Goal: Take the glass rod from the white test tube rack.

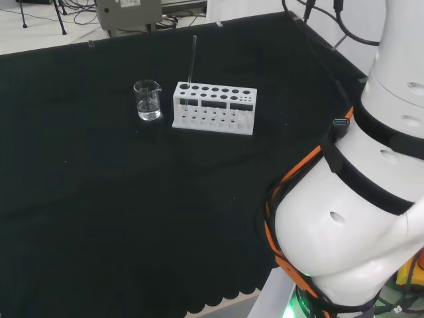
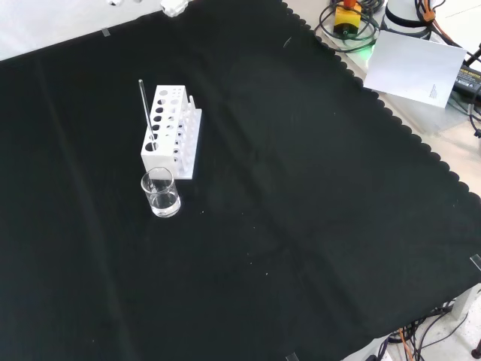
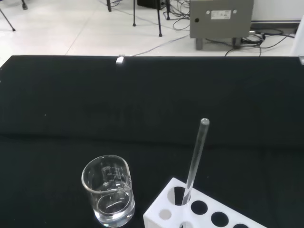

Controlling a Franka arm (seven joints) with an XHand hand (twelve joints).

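Observation:
A white test tube rack point(image 1: 213, 108) with two rows of round holes stands on the black cloth. A clear glass rod point(image 1: 191, 61) stands nearly upright in a hole at the rack's left end in the head view. In the front view the rod point(image 2: 146, 113) rises from the near end of the rack point(image 2: 171, 130). The wrist view looks down on the rod point(image 3: 195, 161) leaning in a corner hole of the rack point(image 3: 199, 209).
A small clear glass beaker point(image 1: 147, 100) with a little liquid stands just left of the rack in the head view, also beaker point(image 2: 160, 192) and beaker point(image 3: 108, 190). The arm's white links point(image 1: 358, 199) rise at the head view's right. A white sheet point(image 2: 413, 68) lies off the cloth's far right.

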